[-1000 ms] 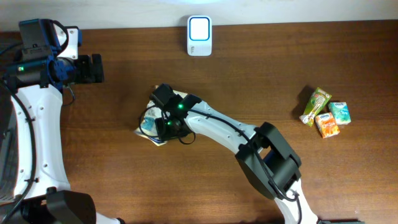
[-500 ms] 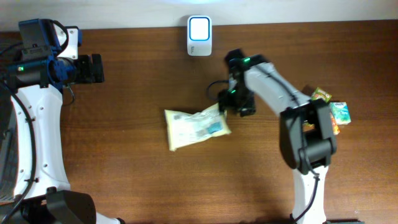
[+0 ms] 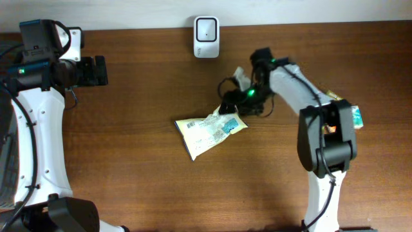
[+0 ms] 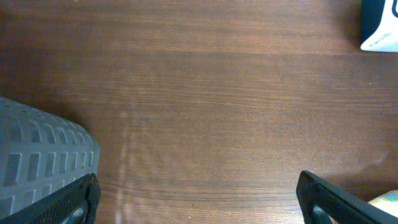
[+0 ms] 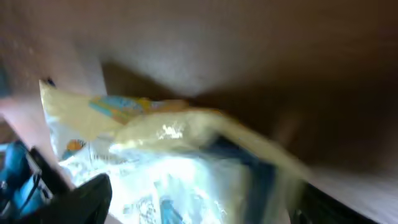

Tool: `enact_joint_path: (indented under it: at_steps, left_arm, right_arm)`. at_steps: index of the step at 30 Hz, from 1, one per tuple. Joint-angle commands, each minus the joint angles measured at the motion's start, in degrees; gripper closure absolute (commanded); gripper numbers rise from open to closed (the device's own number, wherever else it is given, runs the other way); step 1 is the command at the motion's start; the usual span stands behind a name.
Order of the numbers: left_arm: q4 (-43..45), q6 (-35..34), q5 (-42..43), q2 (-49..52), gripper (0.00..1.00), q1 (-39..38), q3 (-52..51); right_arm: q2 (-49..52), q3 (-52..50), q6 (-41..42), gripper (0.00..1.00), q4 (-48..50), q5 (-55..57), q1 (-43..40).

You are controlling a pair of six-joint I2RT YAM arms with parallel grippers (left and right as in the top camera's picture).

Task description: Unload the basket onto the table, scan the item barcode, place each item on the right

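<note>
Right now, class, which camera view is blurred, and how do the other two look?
Right wrist view: motion blur smears the packet; overhead view: sharp, evenly lit; left wrist view: crisp table grain, faint pale sheen.

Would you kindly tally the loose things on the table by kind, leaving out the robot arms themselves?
Barcode scanner: 1
Flat printed packet: 1
Small cartons, partly hidden behind the right arm: 3
Grey basket: 1
Total: 6
</note>
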Motion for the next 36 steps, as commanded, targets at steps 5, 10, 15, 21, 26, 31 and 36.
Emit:
enact_joint_path:
  at_steps: [5, 10, 15, 21, 26, 31, 36]
  left_arm:
    - [0.07, 0.92, 0.61, 0.46, 0.01, 0.24, 0.17]
    - [0.07, 0.92, 0.61, 0.46, 0.01, 0.24, 0.17]
    - [0.07, 0.92, 0.61, 0.46, 0.01, 0.24, 0.17]
    - [0.07, 0.92, 0.59, 0.46, 0.01, 0.24, 0.17]
    - [0.07, 0.92, 0.61, 0.46, 0.01, 0.24, 0.17]
    - [0.07, 0.92, 0.61, 0.46, 0.01, 0.24, 0.17]
    - [0.07, 0.92, 0.61, 0.46, 0.01, 0.24, 0.17]
  right_arm:
    - [0.26, -9.03, 14.82, 0.61, 10.67, -6.05, 9.81]
    - [0.26, -9.05, 16.0, 0.96, 14.21, -6.08, 9.94]
    - [-2.75, -8.04, 9.94, 0.96, 13.73, -9.31, 9.16]
    - [-13.22, -8.04, 3.65, 0.96, 7.85, -22.34, 1.97]
    - [-18.38, -8.04, 1.14, 0.96, 6.08, -32.44, -5.9]
    - [-19.65, -8.11, 1.11, 0.96, 0.0, -24.06, -9.75]
    - [-16.46, -8.44, 1.25, 0.93, 1.07, -14.19, -1.64]
